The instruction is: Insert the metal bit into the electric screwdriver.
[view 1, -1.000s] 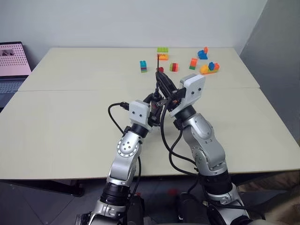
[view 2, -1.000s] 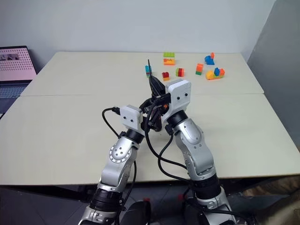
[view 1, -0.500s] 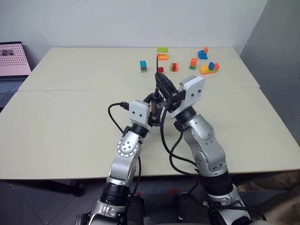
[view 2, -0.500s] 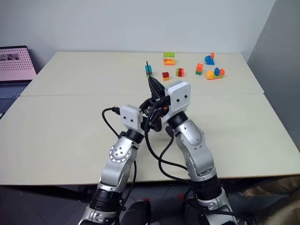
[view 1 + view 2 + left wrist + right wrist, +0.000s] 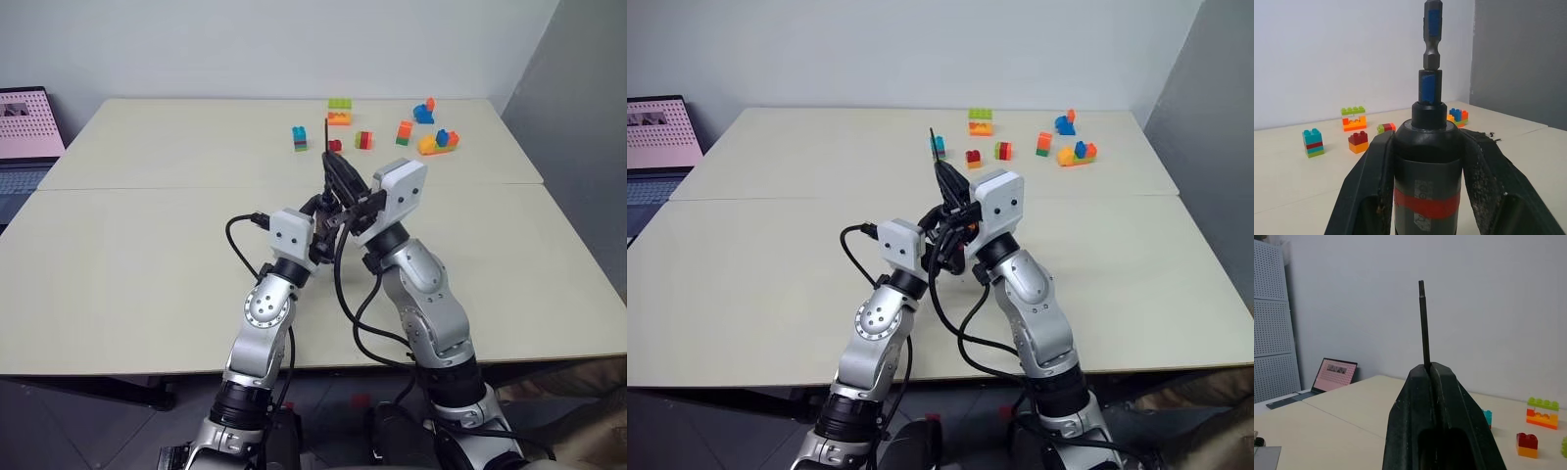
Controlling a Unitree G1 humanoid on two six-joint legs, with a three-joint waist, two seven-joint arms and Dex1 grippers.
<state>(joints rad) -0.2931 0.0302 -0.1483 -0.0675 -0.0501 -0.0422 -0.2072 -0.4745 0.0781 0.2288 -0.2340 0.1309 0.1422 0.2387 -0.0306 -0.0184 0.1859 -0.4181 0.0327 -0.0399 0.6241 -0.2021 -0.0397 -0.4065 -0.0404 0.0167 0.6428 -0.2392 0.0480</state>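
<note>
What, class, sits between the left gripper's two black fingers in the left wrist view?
The electric screwdriver, its red-banded black body clamped between the fingers, its narrow tip pointing straight up.

Even, soft indoor light; faint shadows; sharp

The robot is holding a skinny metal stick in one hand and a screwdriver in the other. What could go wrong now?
1. The right gripper pinches the metal bit only around its middle, so the thin rod might tilt or slip when pushed.
2. The electric screwdriver in the left gripper has a narrow tip, so the bit could easily miss it.
3. If dropped, the bit may roll toward the toy bricks on the table.
</note>
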